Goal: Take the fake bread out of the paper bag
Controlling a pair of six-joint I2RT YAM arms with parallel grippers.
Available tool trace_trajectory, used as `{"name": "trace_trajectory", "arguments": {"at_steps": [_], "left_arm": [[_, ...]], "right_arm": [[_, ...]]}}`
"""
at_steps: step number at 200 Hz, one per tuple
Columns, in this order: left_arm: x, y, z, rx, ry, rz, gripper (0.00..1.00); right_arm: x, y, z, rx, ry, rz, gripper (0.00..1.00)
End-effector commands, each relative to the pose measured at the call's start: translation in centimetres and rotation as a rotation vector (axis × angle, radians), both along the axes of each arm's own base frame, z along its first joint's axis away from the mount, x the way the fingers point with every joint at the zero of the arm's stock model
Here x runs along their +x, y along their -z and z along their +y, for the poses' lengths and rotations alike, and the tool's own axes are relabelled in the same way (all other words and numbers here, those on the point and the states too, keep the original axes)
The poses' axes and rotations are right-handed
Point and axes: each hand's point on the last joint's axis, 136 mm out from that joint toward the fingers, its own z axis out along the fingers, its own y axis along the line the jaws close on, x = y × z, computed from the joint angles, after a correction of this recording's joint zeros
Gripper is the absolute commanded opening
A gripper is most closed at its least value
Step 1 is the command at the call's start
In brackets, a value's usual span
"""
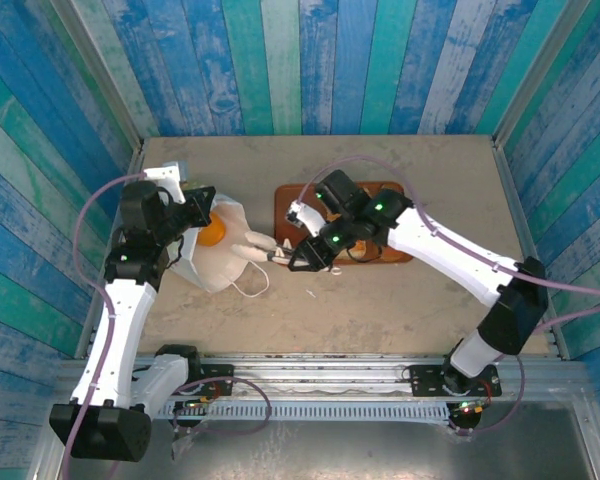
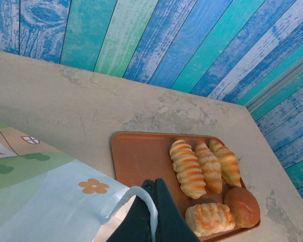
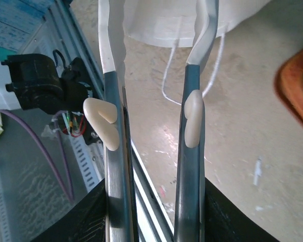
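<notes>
Five pieces of fake bread [image 2: 207,186] lie on the reddish-brown tray [image 2: 141,161]. Three are ridged croissants [image 2: 188,169], side by side toward the 12 o'clock end of the group. A round bun [image 2: 241,205] and a braided piece [image 2: 209,218] sit at the 5 and 6 o'clock end.

From above, the white paper bag [image 1: 220,262] lies on the table [image 1: 380,300] just off the tray's 9 o'clock edge. Its mouth faces the tray, and one golden piece [image 1: 212,234] shows inside it.

The left gripper [image 1: 198,208] is at the bag's 11 o'clock corner. In its own camera its dark fingers [image 2: 164,217] are pressed together at the rim. One thin loop handle [image 2: 141,194] curls over them, so it looks clamped onto the bag. An orange flower print [image 2: 93,186] sits on the bag's side just at 9 o'clock of those fingers.

The right gripper [image 1: 297,261] reaches across from the tray, which its arm hides for the most part in the overhead view. Its white-tipped fingers [image 3: 192,101] are spread apart with nothing between them. The tips meet the bag's white edge at 12 o'clock in the wrist view. The bag's other loop handle [image 3: 166,85] hangs slack on the table between them. A corner of the tray [image 3: 298,85] sits at 3 o'clock.
</notes>
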Motion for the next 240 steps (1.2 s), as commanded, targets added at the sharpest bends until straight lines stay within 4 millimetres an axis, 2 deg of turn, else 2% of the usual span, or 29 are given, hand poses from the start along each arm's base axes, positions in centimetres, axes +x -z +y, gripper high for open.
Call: {"name": "trace_trajectory", "arguments": {"at_steps": [1,44,59,97,141,168,206,240], "left_arm": [[0.3,-1.5,-0.4,-0.021,0.019,-0.045,0.0],[0.4,-1.2,-1.0,-0.037,0.05,-0.035,0.0],[0.4,-0.9,-1.2,-0.036,0.068,-0.022,0.0],[0.4,-0.1,-1.4,-0.035,0.079,-0.005,0.0],[0.6,-1.1,-1.2,-0.028,0.067,-0.034,0.0],[0.8,-1.3,-1.0,-0.028,0.054,-0.047,0.0],[0.6,-1.2,-1.0,-0.025,0.056,-0.046,0.0],[0.3,-1.1,-1.0,-0.016,0.056,-0.041,0.0]], "right_arm": [[0.4,-0.7,2.7,0.059,0.016,0.035,0.43],[1.8,2.2,6.0,0.032,0.077,0.094,0.42],[2.6,2.6,6.8,0.032,0.106,0.093,0.42],[3.8,2.7,8.6,0.038,0.141,0.073,0.42],[5.1,3.2,9.9,0.045,0.229,0.05,0.42],[5.5,3.2,11.7,0.112,0.275,0.084,0.42],[6.5,4.5,11.8,0.078,0.328,0.083,0.41],[6.3,5.1,11.9,0.076,0.319,0.078,0.41]]}}
